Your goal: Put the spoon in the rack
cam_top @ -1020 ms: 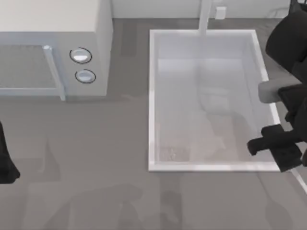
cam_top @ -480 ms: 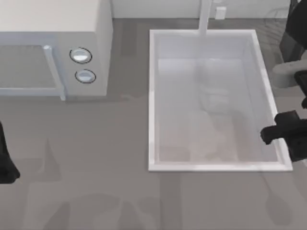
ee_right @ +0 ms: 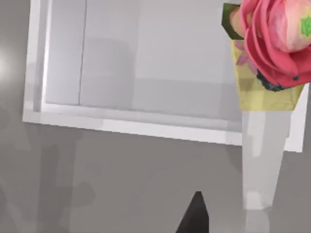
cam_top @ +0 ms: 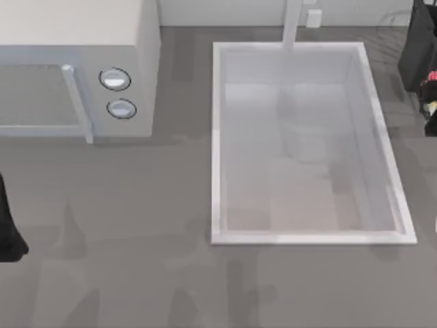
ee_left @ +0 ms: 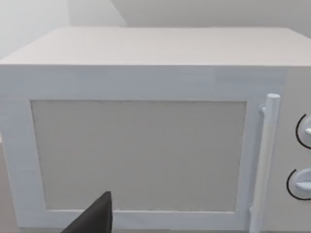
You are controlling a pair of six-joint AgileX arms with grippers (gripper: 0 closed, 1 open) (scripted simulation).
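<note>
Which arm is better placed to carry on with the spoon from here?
Right. The spoon hangs close by the right gripper in its wrist view, at the top view's right edge beyond the sink. The left gripper is parked far off, facing the microwave.

White microwave (cam_top: pixel 75 68) at table's left, white sink basin (cam_top: pixel 217 171) right of it, grey table (cam_top: pixel 136 273)

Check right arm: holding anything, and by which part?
Likely the spoon, apparently by its white handle; the contact itself is out of frame, so unconfirmed.
</note>
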